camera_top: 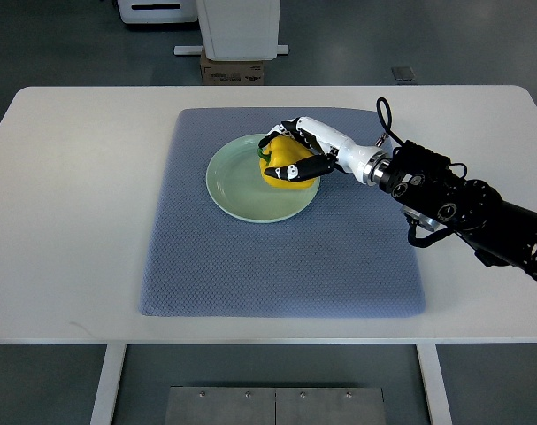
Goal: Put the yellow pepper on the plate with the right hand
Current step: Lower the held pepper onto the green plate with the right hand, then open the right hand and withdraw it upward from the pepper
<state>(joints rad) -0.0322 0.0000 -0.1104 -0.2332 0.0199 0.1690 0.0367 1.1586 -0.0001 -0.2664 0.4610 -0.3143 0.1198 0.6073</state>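
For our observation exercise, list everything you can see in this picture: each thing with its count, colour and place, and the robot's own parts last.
yellow pepper: one, yellow with a green stem, over the plate's right part, in the hand.
plate: one, pale green, on the mat's upper middle.
mat: one, grey-blue, centred on the table.
table: one, white.
cardboard box: one, brown, on the floor behind the table.
right hand: one, white and black, fingers curled around the pepper.
right arm: one, black, from the right edge.
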